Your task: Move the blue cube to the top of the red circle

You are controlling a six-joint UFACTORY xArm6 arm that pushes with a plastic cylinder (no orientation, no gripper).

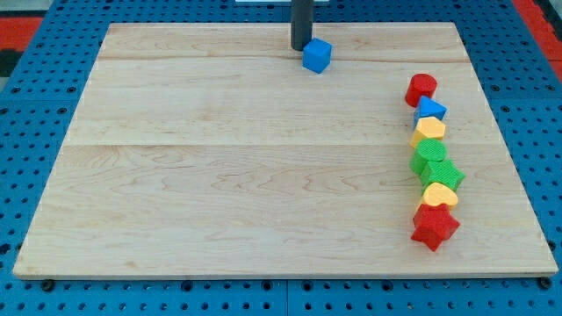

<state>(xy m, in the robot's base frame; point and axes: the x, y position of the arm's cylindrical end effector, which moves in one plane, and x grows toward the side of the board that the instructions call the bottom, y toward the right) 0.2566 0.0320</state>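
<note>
The blue cube (317,55) sits near the view's top, a little right of centre. My tip (301,47) stands just left of the cube, touching or nearly touching its left side. The red circle (421,88) lies at the view's right, at the top of a column of blocks, well to the right of and a little below the blue cube.
Below the red circle runs a tight column: a blue triangle (430,110), a yellow block (429,130), a green block (429,153), a green star (443,174), a yellow heart (439,195) and a red star (435,226). The wooden board (219,158) lies on a blue pegboard.
</note>
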